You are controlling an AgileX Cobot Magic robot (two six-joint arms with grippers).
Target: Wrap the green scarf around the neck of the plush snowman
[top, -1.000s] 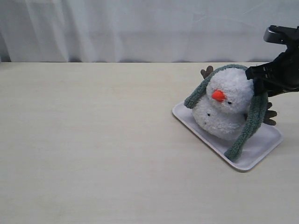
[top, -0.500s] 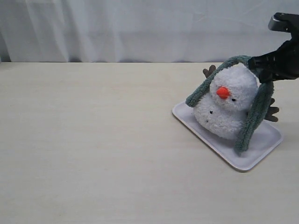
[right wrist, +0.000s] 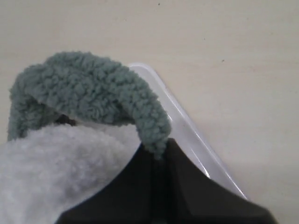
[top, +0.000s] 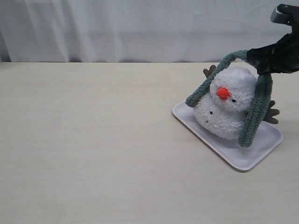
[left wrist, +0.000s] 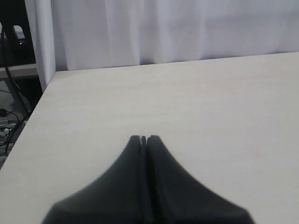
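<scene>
since a second ago the right claw (top: 256, 59) has risen and pinched shut on the scarf (top: 254, 114), pulling its middle up off the snowman (top: 226, 109). the snowman, which was leaning, now sits more upright on the tray (top: 264, 145).

exterior view: the scarf's middle is held just above the top right of the snowman's head, with a small gap under the arch. one end slopes down past the face on the left of this view. the other hangs nearly straight down the right side, its tip just above or touching the tray, i cannot tell which. the neck, where the two balls meet, lies below the claw and toward the left of this view. so the loop likely has to go back behind the head and down, not further up. the left arm is not in this view, so the right arm is the nearer one by far.

left wrist view: the left claw (left wrist: 144, 139) is closed on nothing, over bare table (left wrist: 210, 102), with a curtain (left wrist: 163, 28) beyond.

right wrist view: the right claw (right wrist: 159, 156) grips the scarf (right wrist: 103, 93) at a fold. the scarf arches away over the white fur (right wrist: 60, 158), and the tray (right wrist: 187, 130) edge shows beside it.
</scene>
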